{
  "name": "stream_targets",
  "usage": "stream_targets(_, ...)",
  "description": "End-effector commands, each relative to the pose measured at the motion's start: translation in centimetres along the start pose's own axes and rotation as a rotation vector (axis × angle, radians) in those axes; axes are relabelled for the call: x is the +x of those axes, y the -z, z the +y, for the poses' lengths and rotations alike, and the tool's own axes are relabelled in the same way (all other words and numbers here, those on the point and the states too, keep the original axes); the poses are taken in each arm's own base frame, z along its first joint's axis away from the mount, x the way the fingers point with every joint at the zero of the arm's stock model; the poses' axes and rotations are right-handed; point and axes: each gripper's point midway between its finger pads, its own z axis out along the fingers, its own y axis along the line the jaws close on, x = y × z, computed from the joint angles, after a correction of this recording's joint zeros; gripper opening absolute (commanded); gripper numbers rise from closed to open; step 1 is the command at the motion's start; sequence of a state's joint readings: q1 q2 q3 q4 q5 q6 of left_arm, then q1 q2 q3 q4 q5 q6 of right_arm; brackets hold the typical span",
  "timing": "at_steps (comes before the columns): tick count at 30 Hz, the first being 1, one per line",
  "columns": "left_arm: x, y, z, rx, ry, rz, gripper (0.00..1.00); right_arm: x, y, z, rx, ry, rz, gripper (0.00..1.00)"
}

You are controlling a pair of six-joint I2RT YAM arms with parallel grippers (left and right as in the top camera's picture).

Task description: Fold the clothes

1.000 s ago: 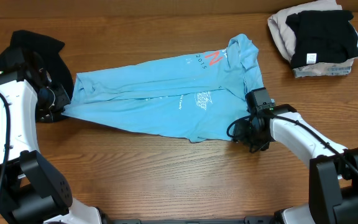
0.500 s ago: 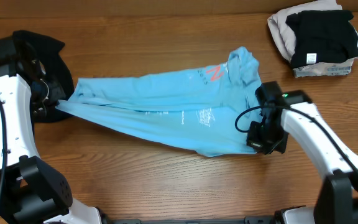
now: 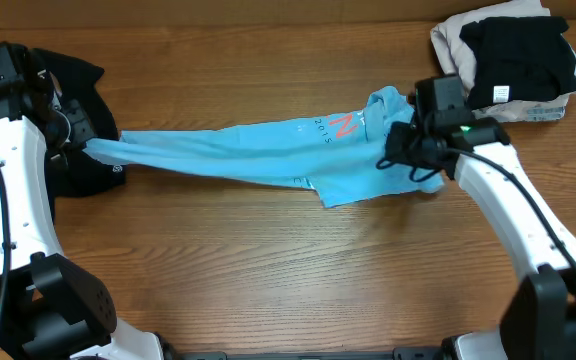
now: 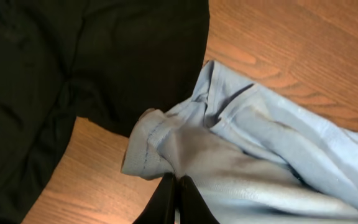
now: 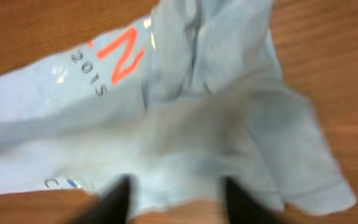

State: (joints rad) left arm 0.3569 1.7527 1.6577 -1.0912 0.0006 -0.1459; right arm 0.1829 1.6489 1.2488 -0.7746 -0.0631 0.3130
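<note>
Overhead view: left gripper [image 3: 89,148] is clamping one end of the T-shirt [image 3: 258,155], its fingers [image 4: 188,202] pinching a bunched hem just beside a black garment [image 4: 73,62]. The shirt is lying in a narrow band across to the right gripper [image 3: 411,162], whose fingers [image 5: 114,199] are standing apart over blurred cloth; whether they are grasping it cannot be told. A pile [image 3: 508,60] is sitting just beyond that gripper.

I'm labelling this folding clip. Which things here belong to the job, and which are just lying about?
Job: light blue T-shirt, left gripper, right gripper.
Lying about: black garment by the left arm, folded clothes pile top right.
</note>
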Motion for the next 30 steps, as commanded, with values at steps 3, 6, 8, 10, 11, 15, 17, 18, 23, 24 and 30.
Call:
stream_targets(3,-0.1,0.1,-0.5,-0.001,-0.034,-0.012,0.04,0.7,0.0,-0.4,0.021,-0.011,0.050,1.00)
stream_targets(6,-0.2,0.1,-0.5,-0.001,-0.033,-0.016,0.04,2.8,0.3,-1.1,0.046,-0.020,0.133,0.99)
stream_targets(8,-0.3,0.1,-0.5,0.001,-0.033,-0.020,0.04,4.2,0.0,-1.2,0.055,-0.015,0.177,0.95)
stream_targets(10,-0.4,0.1,-0.6,0.002,-0.033,-0.025,0.04,5.4,-0.7,-1.1,0.055,-0.004,0.201,0.88)
stream_targets(11,-0.4,0.1,-0.6,0.002,-0.033,-0.026,0.04,5.8,-1.1,-1.0,0.056,-0.007,0.205,0.85)
stream_targets(15,-0.4,0.1,-0.6,0.003,-0.033,-0.028,0.04,7.7,-3.3,-0.5,0.038,-0.015,0.201,0.77)
stream_targets(17,-0.4,0.1,-0.6,0.002,-0.033,-0.026,0.04,8.7,-4.5,-0.3,0.023,0.001,0.200,0.77)
stream_targets(18,-0.4,0.1,-0.6,0.002,-0.033,-0.025,0.04,9.0,-5.0,-0.2,0.021,0.008,0.201,0.77)
stream_targets(23,-0.4,0.1,-0.5,0.001,-0.033,-0.026,0.04,10.1,-7.9,0.4,0.008,0.042,0.194,0.77)
stream_targets(24,-0.4,0.1,-0.5,0.001,-0.033,-0.026,0.04,10.0,-8.3,0.4,0.007,0.041,0.191,0.77)
stream_targets(30,-0.4,0.1,-0.6,0.001,-0.035,-0.026,0.04,10.3,-10.5,-0.1,0.023,0.040,0.197,0.74)
